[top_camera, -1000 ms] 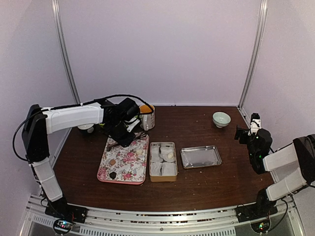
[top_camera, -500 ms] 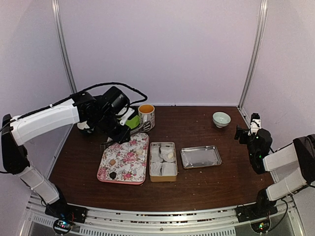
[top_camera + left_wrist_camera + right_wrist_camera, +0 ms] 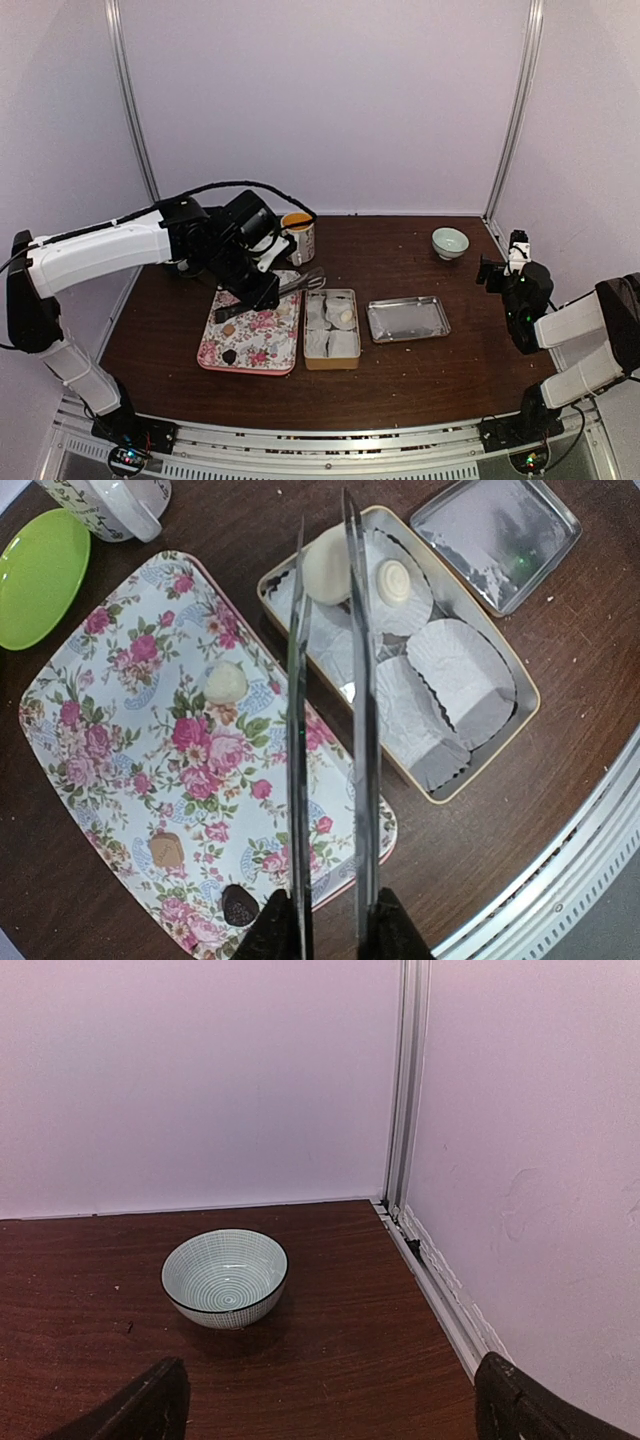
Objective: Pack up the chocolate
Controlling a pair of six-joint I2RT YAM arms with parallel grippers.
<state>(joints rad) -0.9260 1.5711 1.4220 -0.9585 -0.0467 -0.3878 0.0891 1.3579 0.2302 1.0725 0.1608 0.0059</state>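
The chocolate (image 3: 229, 355), a tiny dark lump, lies at the near left corner of the floral tray (image 3: 262, 332); it also shows in the left wrist view (image 3: 238, 905) beside my fingers. My left gripper (image 3: 258, 288) (image 3: 330, 935) is shut on metal tongs (image 3: 305, 283) (image 3: 297, 730). The tong blades hold a white piece between them, with their tips over the far end of the tan tin (image 3: 331, 365) (image 3: 490, 745) of white paper cups. My right gripper (image 3: 498, 268) (image 3: 330, 1410) is open and empty, far right, facing a bowl.
The floral tray (image 3: 120, 710) also holds a brown piece (image 3: 165, 850) and a white piece (image 3: 225, 682). The tin's lid (image 3: 408, 320) lies right of the tin. A mug (image 3: 298, 236) and a green dish (image 3: 40, 575) stand behind the tray. A striped bowl (image 3: 450, 242) (image 3: 225, 1278) sits at the back right.
My left arm has risen and shifted a little towards the right and front, carrying the tongs over the tray and tin. The right arm has not moved.
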